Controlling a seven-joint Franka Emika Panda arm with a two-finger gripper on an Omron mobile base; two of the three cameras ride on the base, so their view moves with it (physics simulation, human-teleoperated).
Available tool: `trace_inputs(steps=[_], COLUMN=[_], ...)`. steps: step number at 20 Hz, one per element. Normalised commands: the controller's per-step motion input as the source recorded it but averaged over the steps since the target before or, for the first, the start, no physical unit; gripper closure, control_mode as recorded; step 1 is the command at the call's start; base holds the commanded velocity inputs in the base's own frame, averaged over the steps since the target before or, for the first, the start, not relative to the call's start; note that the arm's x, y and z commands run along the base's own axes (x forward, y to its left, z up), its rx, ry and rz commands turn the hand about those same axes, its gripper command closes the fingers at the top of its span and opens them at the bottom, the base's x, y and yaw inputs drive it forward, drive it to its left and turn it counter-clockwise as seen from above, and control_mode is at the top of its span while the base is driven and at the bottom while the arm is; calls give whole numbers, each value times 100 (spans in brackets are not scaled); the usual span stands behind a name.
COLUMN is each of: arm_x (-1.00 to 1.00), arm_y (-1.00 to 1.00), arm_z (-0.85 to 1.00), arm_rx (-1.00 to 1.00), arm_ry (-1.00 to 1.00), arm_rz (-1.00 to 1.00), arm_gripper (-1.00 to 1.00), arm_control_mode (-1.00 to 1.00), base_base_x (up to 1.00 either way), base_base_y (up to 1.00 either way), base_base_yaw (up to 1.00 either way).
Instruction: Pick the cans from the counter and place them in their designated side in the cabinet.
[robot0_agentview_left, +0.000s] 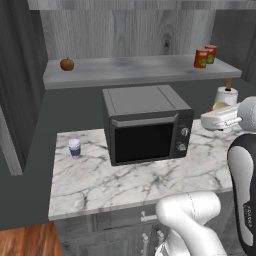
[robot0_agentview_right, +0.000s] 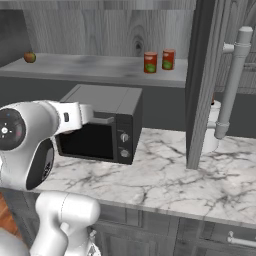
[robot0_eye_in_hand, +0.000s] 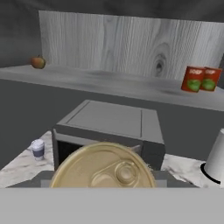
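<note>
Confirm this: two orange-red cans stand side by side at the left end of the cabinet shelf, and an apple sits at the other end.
Wrong ends. The two orange-red cans stand side by side at the right end of the cabinet shelf, and the apple sits at the left end, as the left base view shows.

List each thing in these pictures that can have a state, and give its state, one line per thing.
Microwave: door shut, on the counter.
Two orange-red cans: upright, side by side on the cabinet shelf's right end.
Tan-topped can: held in the gripper, above the counter.
Gripper: shut on the tan-topped can.
Apple: resting on the shelf's left end.
Cup: upright on the counter.
</note>
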Motion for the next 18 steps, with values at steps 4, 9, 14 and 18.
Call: trace_inputs(steps=[4,9,14,18], arm_x=[26,31,23,13], arm_y=[-6,-10,-10,-3], arm_z=[11,15,18,23], arm_rx=[0,0,0,0], arm_ry=[-1,0,-3,-4], arm_rz=[1,0,0,0], arm_gripper=[100,100,100,100], arm_control_mode=[-100,-100,-100,-100], base_base_x=[0,0,0,0], base_base_y=[0,0,0,0], base_base_yaw=[0,0,0,0])
